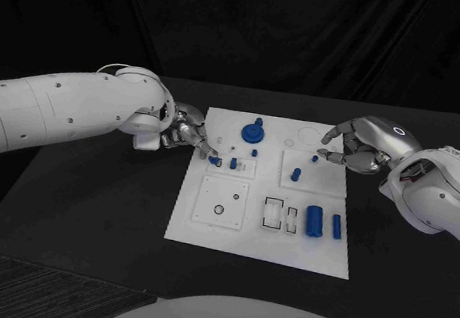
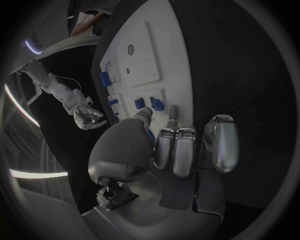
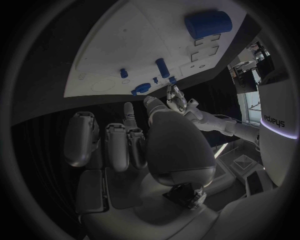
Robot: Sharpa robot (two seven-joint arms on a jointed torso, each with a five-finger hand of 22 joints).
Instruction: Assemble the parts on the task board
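Two robot hands: left robot hand (image 1: 188,133) reaches toward a blue part (image 1: 215,159); right robot hand (image 1: 352,148) hovers with fingers apart, holding nothing.

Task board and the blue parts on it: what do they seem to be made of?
The task board looks like matte white plastic: flat, even, without glare, with cut recesses; painted metal is possible. The big blue cylinder and the round blue part look like smooth moulded or printed plastic, uniform in colour, with soft highlights. The left hand appears to be silver metal with a dull sheen.
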